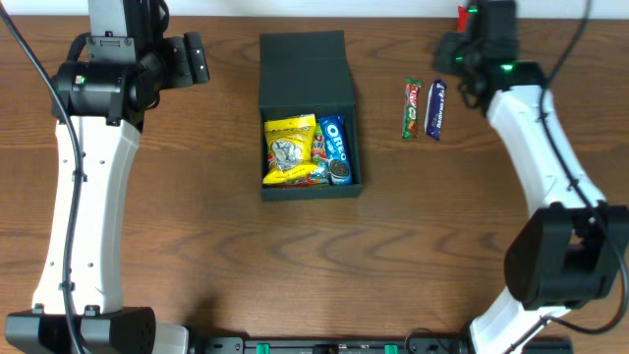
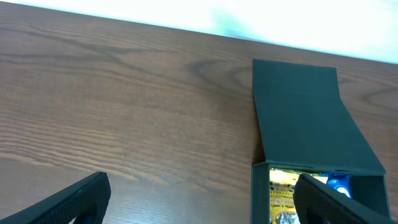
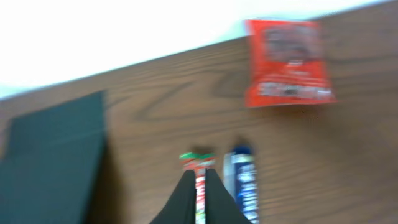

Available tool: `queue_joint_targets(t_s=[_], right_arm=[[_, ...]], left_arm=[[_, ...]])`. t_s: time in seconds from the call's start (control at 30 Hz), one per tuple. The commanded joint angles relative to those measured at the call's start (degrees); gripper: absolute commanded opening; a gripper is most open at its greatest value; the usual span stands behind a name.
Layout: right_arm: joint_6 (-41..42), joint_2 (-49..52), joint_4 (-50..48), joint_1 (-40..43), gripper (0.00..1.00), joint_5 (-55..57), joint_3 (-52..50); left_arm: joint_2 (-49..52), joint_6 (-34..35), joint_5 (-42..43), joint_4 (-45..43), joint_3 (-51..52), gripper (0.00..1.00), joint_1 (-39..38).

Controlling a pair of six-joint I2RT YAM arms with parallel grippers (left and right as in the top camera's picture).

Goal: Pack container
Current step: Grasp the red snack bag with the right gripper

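Container [image 1: 310,193] sits mid-table, well apart from both arms. Its long axis runs away from me, with the lid [image 1: 305,59] folded back at the far end and the cavity at the near end. A yellow packet [image 1: 292,149] and an Oreo pack [image 1: 336,149] are already inside.

I'd take the red packet at the far right next. The red-green bar lies beside the blue bar [image 1: 436,108], between the container and the right arm, so the right arm is nearer. Both bars lie long axis near-to-far, roughly parallel to the container.

In the wrist view the right gripper [image 3: 200,180] is in line with the red-green bar's length. Its fingers are pinched to a thin slit, but the view is blurred and I can't tell if they're fully closed. The container lies to its left.

Left gripper [image 2: 202,186] hangs spread wide, holding nothing, with the container off to its right.
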State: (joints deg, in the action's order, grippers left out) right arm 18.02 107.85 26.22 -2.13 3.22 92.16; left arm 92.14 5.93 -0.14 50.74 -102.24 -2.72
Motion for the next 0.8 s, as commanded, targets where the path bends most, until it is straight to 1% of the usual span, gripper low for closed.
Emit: queue_joint_targets(t_s=[0.0,0.1,0.2,0.3,0.33,0.43,0.5,0.53,0.57,0.6,0.67,0.7,0.77], right_arm=[[0.39,3.8,-2.12,3.23,0.01,-0.11,0.42],[0.35,7.52,-6.78,5.55,0.01,-1.29,1.66],[0.28,13.64,-6.8,6.69,0.01,-1.36,9.05],[0.13,23.28,-0.31,7.41,0.01,-1.55,23.96],[0.13,27.89,3.34,7.74,0.01,-1.55,31.5],[0.22,36.81,9.22,8.66,0.01,-1.75,45.42],[0.66,41.66,11.65,9.35,0.03,-1.77,51.98],[1.05,43.28,12.2,9.7,0.17,-1.81,53.75],[1.25,44.22,12.17,9.97,0.43,-1.81,54.36],[1.22,44.78,12.02,10.12,0.58,-1.75,54.29],[0.44,45.31,11.93,10.32,0.77,-1.73,54.27],[-0.46,45.59,11.89,10.34,0.83,-1.73,54.27],[-1.97,46.05,11.96,10.38,0.91,-1.38,54.25]], left_arm=[[-0.48,-0.76,0.22,0.07,0.17,0.95,0.17],[-0.48,-0.79,0.22,0.07,0.17,0.95,0.17],[-0.48,-0.79,0.22,0.02,0.17,0.95,0.17],[-0.48,-0.79,0.22,0.02,0.17,0.95,0.17],[-0.48,-0.79,0.22,0.02,0.17,0.95,0.17],[-0.48,-0.79,0.22,0.02,0.17,0.95,0.17],[-0.48,-0.79,0.2,0.02,0.17,0.95,0.17],[-0.5,-0.79,0.2,0.02,0.17,0.95,0.17],[-0.48,-0.79,0.2,0.0,0.17,0.95,0.17],[-0.48,-0.79,0.2,0.0,0.17,0.95,0.17],[-0.48,-0.79,0.2,0.0,0.17,0.95,0.17],[-0.48,-0.79,0.2,0.0,0.17,0.95,0.17],[-0.48,-0.79,0.2,0.0,0.17,0.95,0.17]])
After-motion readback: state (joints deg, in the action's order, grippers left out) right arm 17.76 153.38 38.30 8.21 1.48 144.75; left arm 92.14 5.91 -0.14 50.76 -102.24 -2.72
